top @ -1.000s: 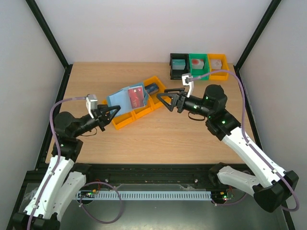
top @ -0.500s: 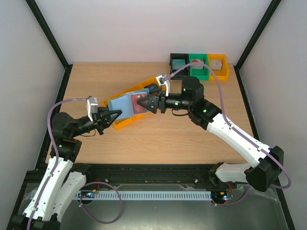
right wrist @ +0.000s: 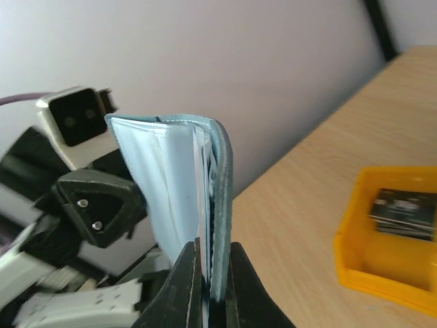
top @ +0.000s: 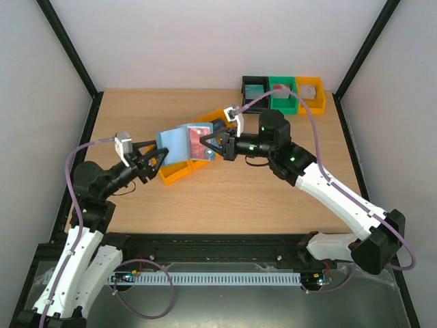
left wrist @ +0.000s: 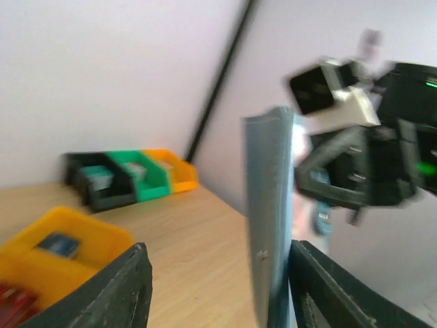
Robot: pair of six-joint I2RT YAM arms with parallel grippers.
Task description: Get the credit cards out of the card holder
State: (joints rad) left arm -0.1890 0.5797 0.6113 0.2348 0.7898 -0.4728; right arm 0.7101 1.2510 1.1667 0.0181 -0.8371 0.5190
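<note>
Since one second ago: right pincer (top: 210, 145) has swung in from the right and closed; left pincer (top: 157, 161) has let go and spread. Card holder (top: 175, 143) now sits slightly higher over the orange tray (top: 179, 173).

Right pincer: clamped on the right edge of the card holder. Right wrist view confirms this, with both fingers (right wrist: 186, 287) pressed together on the lower edge of the folded holder (right wrist: 179, 184), which stands upright out of the grip.

Left pincer: jaws apart. In the left wrist view the holder (left wrist: 270, 219) stands edge-on between the two fingers (left wrist: 116, 294), nearer the right-hand one, with a gap showing only on the left side. It touches the right-hand finger.

Cards:
- Red card (top: 200, 139) lies on the holder's upper face, just ahead of the right pincer's tips, not yet out of the holder.
- Thin card edges show between the holder's leaves in the right wrist view; colours cannot be told.
- Dark card (right wrist: 404, 208) lies in a tray compartment to the right of and below the right pincer.
- Blue card (left wrist: 58, 242) lies in a tray compartment right of and beyond the left pincer.

Black, green and orange row of bins (top: 283, 92) sits at the far edge of the table (top: 232, 198), well behind the right pincer.
</note>
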